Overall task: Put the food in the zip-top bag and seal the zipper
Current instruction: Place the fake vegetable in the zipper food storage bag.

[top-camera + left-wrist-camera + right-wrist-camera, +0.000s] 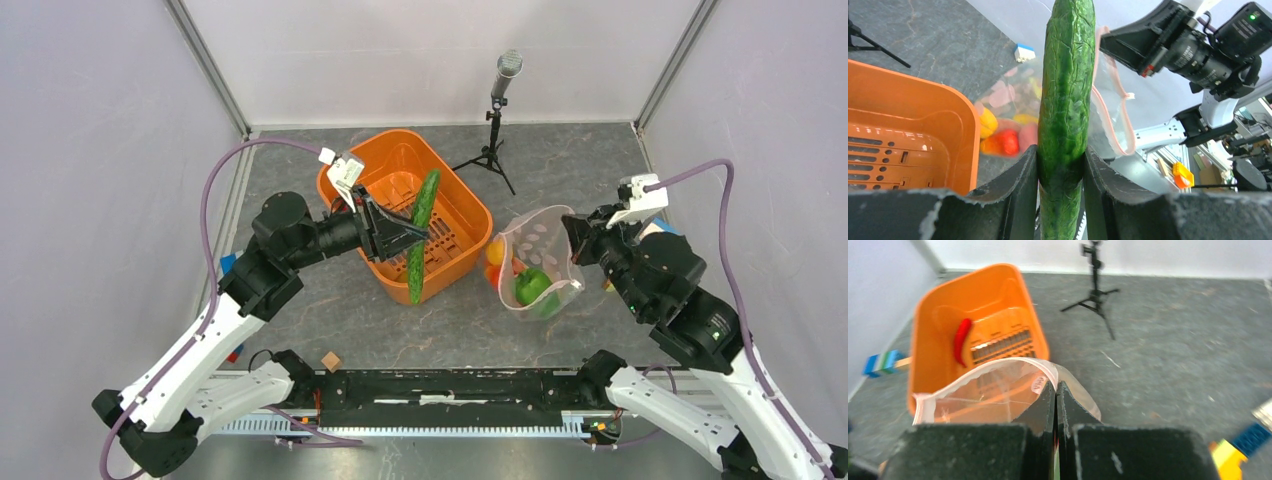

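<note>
The left gripper (415, 237) clamps the long green plastic cucumber (427, 195) above the orange slotted basket (340, 190). The right gripper (1055, 390) pinches the rim of the clear dotted plastic bag (535, 240) just right of the basket. Held crosswise, the cucumber could jam the bag's mouth.

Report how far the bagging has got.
Done: green bell pepper and red and yellow pieces sit in the zip-top bag. In hand: left gripper holds the cucumber over the orange basket; right gripper pinches the bag's rim. Left: cucumber, the red pepper in the basket, sealing the open zipper.
</note>
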You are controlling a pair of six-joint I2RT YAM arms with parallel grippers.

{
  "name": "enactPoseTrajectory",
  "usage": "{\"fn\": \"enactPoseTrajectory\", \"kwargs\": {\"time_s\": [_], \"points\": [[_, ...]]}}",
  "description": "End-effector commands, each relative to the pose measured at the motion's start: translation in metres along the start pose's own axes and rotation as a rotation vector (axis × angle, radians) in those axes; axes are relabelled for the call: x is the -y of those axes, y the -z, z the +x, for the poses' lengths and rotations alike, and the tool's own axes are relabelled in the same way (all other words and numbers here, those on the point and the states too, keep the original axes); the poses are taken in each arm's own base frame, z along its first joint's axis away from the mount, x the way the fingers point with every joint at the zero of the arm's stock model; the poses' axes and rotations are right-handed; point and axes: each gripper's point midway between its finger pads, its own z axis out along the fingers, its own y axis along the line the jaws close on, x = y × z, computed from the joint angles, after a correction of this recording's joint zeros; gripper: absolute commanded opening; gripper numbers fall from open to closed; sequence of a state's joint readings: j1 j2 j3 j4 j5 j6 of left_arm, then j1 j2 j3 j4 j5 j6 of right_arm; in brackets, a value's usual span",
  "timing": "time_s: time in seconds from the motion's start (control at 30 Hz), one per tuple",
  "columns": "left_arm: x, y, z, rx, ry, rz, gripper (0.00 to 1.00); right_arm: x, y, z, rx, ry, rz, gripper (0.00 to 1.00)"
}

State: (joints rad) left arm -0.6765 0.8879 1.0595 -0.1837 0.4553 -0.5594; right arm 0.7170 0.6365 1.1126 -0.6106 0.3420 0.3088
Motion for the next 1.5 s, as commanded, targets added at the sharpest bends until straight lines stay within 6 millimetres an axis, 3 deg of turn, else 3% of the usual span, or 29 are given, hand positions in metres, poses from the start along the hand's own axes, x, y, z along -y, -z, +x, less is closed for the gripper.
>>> {"fn": "enactPoseTrajectory", "kwargs": {"time_s": [0.0, 0.1, 0.2, 0.37, 0.43, 0.5, 0.57, 0.7, 0.83, 1.0, 1.17, 1.23, 1.3, 1.47], "points": [[0.014, 0.005, 0.008, -0.025, -0.053, 0.085, 0.37, 0.064, 0.012, -0.002, 0.07, -0.059, 0.359, 0.0], [0.011, 0.009, 0.013, -0.034, -0.064, 0.078, 0.37, 0.077, 0.024, -0.008, 0.199, -0.156, 0.399, 0.0], [0.011, 0.01, 0.011, -0.016, -0.079, 0.078, 0.37, 0.069, 0.019, -0.002, 0.219, -0.176, 0.342, 0.0], [0.022, 0.002, -0.002, 0.05, -0.062, 0.144, 0.34, 0.016, -0.032, 0.082, -0.027, -0.149, 0.083, 0.0], [0.029, -0.005, -0.005, 0.039, -0.061, 0.196, 0.34, -0.003, -0.044, 0.106, -0.071, -0.17, -0.01, 0.0], [0.033, -0.013, 0.004, -0.027, -0.043, 0.239, 0.34, -0.012, -0.051, 0.117, -0.081, -0.175, -0.063, 0.0], [0.034, -0.019, 0.018, -0.097, -0.015, 0.266, 0.34, -0.012, -0.056, 0.122, -0.073, -0.155, -0.067, 0.0], [0.008, -0.016, 0.078, -0.258, 0.089, 0.188, 0.34, -0.015, -0.06, 0.125, -0.056, -0.09, -0.102, 0.0], [-0.007, -0.007, 0.116, -0.354, 0.171, 0.105, 0.34, -0.027, -0.058, 0.131, -0.029, -0.086, -0.193, 0.0], [-0.015, -0.015, 0.138, -0.45, 0.193, 0.049, 0.34, -0.041, -0.049, 0.13, 0.035, -0.112, -0.302, 0.0], [-0.018, -0.029, 0.168, -0.62, 0.208, 0.004, 0.34, -0.037, -0.04, 0.133, 0.052, -0.101, -0.311, 0.0], [-0.015, -0.035, 0.179, -0.68, 0.204, 0.012, 0.32, -0.035, -0.037, 0.132, 0.066, -0.094, -0.308, 0.0], [-0.025, -0.041, 0.191, -0.729, 0.218, -0.038, 0.26, -0.034, -0.035, 0.131, 0.075, -0.097, -0.31, 0.0], [-0.038, -0.056, 0.2, -0.76, 0.218, -0.086, 0.25, -0.043, -0.029, 0.13, 0.081, -0.079, -0.37, 0.0]]}}
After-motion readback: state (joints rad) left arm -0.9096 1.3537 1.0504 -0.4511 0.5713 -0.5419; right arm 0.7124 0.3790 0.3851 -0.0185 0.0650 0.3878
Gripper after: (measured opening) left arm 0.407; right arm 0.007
